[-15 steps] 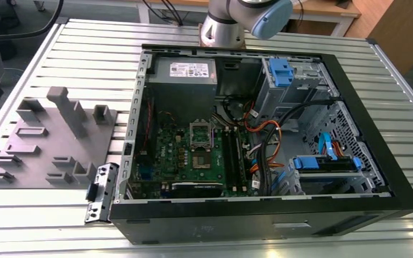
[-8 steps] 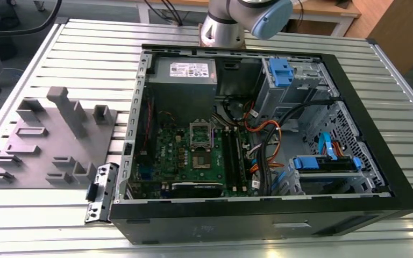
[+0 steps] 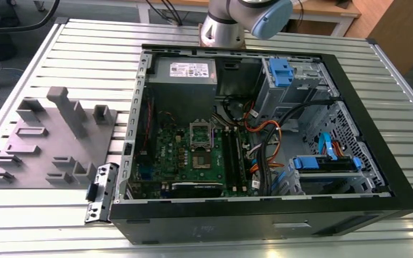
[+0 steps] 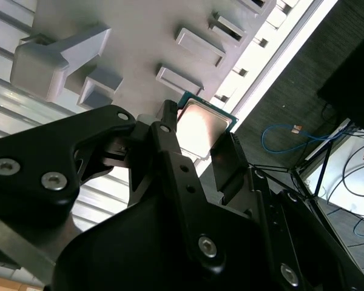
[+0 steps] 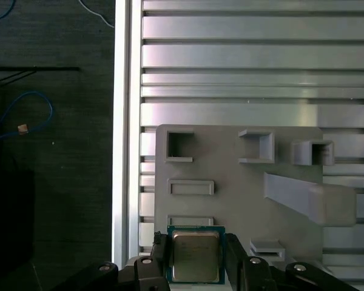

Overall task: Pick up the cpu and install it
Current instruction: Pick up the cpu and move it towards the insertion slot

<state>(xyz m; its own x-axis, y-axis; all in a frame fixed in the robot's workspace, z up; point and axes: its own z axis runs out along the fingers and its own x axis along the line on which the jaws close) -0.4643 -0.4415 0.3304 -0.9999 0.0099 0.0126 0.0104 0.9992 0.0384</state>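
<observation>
The cpu (image 5: 196, 257), a small square chip with a silver-grey top and a green rim, sits between the two black fingers of my gripper (image 5: 196, 244), which is shut on its opposite edges. In the second wrist view the cpu (image 4: 201, 126) shows the same way in the gripper (image 4: 200, 138), held above the grey plastic tray (image 4: 139, 48). The tray (image 5: 230, 182) lies below with its square recesses. In the exterior view the green motherboard (image 3: 192, 158) lies inside the open computer case (image 3: 264, 209), with the metal-framed socket (image 3: 200, 134) near its middle.
The grey tray (image 3: 49, 140) lies on the ribbed aluminium table (image 3: 84, 48) at the exterior view's left, close to the table edge. The case holds orange and black cables (image 3: 264, 145), blue drive brackets (image 3: 325, 164) and a power supply (image 3: 185, 70). A blue cable (image 5: 24, 121) lies on the dark floor.
</observation>
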